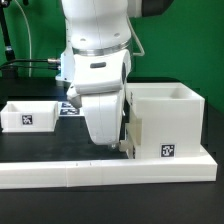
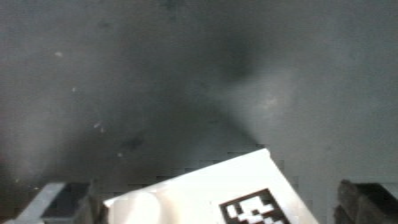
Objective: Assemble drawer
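Observation:
The drawer's large boxy housing (image 1: pixel 166 118) stands open-topped on the exterior view's right, with a tag on its front. One shallow white tray (image 1: pixel 30 114) sits at the left. My gripper (image 1: pixel 122 146) hangs low just left of the housing, near the front wall. In the wrist view the gripper (image 2: pixel 214 206) is open, its dark fingers (image 2: pixel 54 206) wide apart. A corner of a white tagged part (image 2: pixel 196 195) lies between them, turned at an angle. No finger visibly touches it. In the exterior view this part shows just right of the hand.
A long low white border wall (image 1: pixel 110 172) runs along the front of the black table. The marker board (image 1: pixel 66 108) lies behind the arm, between the tray and the housing.

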Controlling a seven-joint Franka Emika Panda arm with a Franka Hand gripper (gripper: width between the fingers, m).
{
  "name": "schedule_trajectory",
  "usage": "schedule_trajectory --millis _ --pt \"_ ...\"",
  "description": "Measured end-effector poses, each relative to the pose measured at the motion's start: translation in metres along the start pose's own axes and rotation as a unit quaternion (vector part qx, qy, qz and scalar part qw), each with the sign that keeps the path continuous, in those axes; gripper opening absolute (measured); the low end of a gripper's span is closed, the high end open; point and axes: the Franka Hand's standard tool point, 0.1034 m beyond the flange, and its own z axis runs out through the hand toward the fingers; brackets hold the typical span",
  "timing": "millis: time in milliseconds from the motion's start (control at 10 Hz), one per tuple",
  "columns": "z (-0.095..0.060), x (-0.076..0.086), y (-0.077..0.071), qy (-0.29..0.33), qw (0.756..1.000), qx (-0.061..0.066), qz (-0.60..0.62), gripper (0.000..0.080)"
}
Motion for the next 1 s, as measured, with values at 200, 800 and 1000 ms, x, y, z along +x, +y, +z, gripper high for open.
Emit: schedule_trajectory --millis 200,800,1000 --pt "-0.004 -0.009 -0.005 -0.002 1.0 0.001 0.005 0.0649" --pt "-0.046 -0.075 -0.07 -0.017 0.999 -0.005 0.047 0.0649" --pt "-0.051 -0.092 -0.088 -0.018 0.998 -0.004 0.056 0.0649"
